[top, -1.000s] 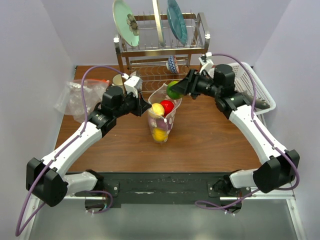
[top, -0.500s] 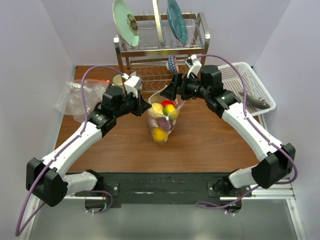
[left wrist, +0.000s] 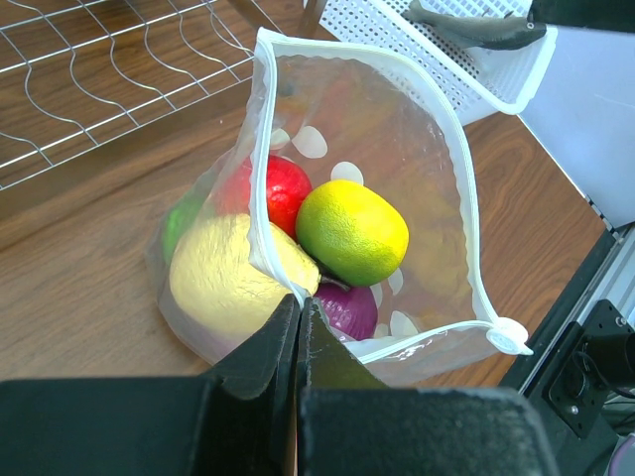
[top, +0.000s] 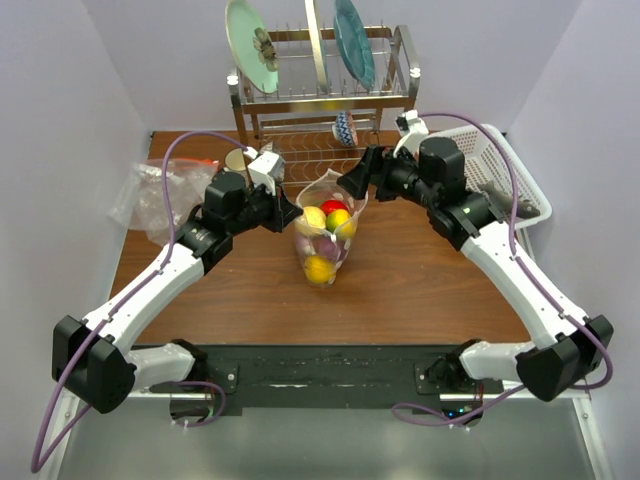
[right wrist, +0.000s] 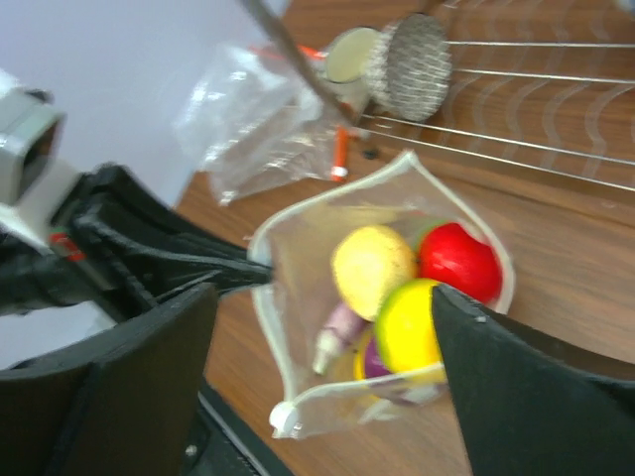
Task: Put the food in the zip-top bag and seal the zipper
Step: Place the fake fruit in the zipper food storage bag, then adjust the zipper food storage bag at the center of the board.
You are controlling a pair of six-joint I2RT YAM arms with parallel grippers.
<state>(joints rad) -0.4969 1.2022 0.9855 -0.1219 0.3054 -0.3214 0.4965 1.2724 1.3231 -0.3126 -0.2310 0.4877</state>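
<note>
The dotted zip-top bag (top: 322, 240) stands open on the table, its mouth up. Inside lie several toy foods: a yellow round (left wrist: 233, 283), a red one (left wrist: 280, 188), a yellow-green one (left wrist: 352, 230) and a purple one (left wrist: 349, 307). My left gripper (top: 290, 213) is shut on the bag's zipper edge (left wrist: 266, 253) and holds the mouth open. The zipper slider (left wrist: 506, 337) sits at the near corner. My right gripper (top: 352, 180) is open and empty, just above and right of the bag's mouth; the food shows in its view (right wrist: 407, 288).
A metal dish rack (top: 320, 90) with plates stands at the back. A white basket (top: 510, 170) holding a grey toy fish (left wrist: 476, 25) is at the right. Plain crumpled clear plastic (top: 160, 195) lies at the left.
My right gripper carried a green-yellow fruit over the bag, let it go into the bag, and has drawn back to the right, open. The left gripper kept its hold.
</note>
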